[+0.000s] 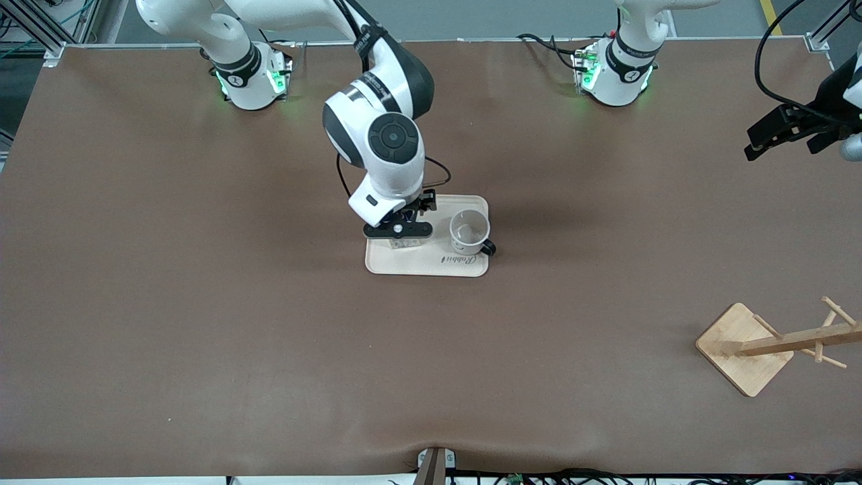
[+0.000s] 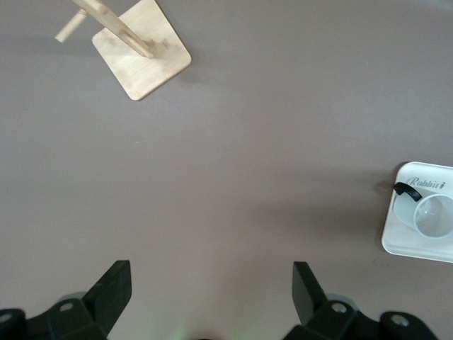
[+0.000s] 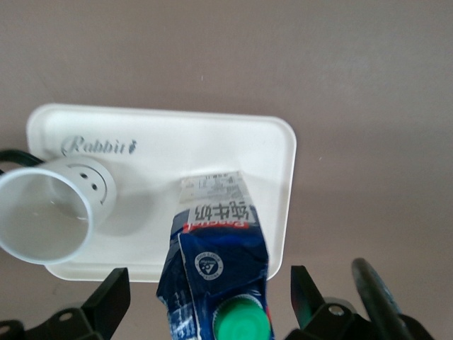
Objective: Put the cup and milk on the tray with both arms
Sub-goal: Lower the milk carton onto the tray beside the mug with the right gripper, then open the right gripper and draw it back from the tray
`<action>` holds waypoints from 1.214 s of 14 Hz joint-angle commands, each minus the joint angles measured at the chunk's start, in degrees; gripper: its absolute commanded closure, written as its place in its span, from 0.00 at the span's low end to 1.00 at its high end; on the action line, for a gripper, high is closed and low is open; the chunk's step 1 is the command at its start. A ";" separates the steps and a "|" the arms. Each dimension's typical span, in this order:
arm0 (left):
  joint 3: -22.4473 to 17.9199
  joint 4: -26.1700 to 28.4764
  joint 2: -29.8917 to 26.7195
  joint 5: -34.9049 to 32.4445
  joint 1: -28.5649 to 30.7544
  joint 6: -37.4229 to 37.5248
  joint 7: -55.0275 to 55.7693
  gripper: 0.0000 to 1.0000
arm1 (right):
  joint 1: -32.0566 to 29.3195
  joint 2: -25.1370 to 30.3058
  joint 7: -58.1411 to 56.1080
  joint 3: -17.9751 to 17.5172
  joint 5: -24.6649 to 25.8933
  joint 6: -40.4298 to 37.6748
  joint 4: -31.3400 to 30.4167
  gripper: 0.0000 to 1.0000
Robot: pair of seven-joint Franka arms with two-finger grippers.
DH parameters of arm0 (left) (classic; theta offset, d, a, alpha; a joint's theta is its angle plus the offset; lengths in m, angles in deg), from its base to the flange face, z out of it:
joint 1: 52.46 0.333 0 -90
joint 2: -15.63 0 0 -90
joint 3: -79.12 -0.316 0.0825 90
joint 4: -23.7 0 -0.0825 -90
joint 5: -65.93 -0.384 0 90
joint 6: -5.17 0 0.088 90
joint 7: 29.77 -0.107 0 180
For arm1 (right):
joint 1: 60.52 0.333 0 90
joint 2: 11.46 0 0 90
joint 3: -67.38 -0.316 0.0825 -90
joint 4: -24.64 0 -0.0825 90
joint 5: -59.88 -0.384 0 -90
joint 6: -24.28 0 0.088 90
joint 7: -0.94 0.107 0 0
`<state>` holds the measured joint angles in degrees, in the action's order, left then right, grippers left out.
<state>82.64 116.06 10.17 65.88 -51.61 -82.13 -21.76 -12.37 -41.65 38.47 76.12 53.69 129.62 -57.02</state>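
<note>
The cream-white tray (image 1: 431, 268) lies mid-table. The white cup (image 1: 469, 231) stands upright on it at the left arm's end, black handle toward that end and the front camera. The blue and white milk (image 3: 219, 248) with its green cap stands on the tray beside the cup, toward the right arm's end; in the front view only a sliver of it (image 1: 402, 245) shows under the hand. My right gripper (image 3: 209, 297) is open, its fingers wide on either side of the carton's top and clear of it. My left gripper (image 2: 212, 290) is open and empty, raised over the table's left-arm end (image 1: 781, 135).
A wooden rack with a square base (image 1: 744, 349) stands near the left arm's end, nearer the front camera; it also shows in the left wrist view (image 2: 141, 57). The tray (image 2: 396, 237) and cup (image 2: 433, 214) show at that view's edge.
</note>
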 commanded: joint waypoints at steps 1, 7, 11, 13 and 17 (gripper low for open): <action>1.23 2.03 -1.31 0.93 0.12 -1.29 0.25 0.00 | -3.04 1.27 -1.57 1.19 0.83 -2.49 3.51 0.00; 1.23 2.03 -0.78 0.40 0.47 -1.29 0.16 0.00 | -15.78 2.68 -11.51 3.56 1.00 -25.59 19.68 0.00; 1.14 1.85 -0.17 0.31 0.56 -1.38 0.16 0.00 | -21.08 7.06 -11.26 4.09 1.08 -27.37 21.28 0.00; 0.88 1.94 -0.25 0.22 1.00 -1.29 -0.54 0.00 | -21.34 10.84 -11.51 5.49 1.26 -27.82 20.76 0.00; 0.88 1.86 -0.34 0.22 1.79 -1.03 -0.98 0.00 | -29.14 12.26 -11.78 7.61 -1.54 -29.40 19.43 0.00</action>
<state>83.42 117.49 10.42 65.98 -50.14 -82.82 -21.96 -36.59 -30.03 26.58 83.98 54.13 100.10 -36.49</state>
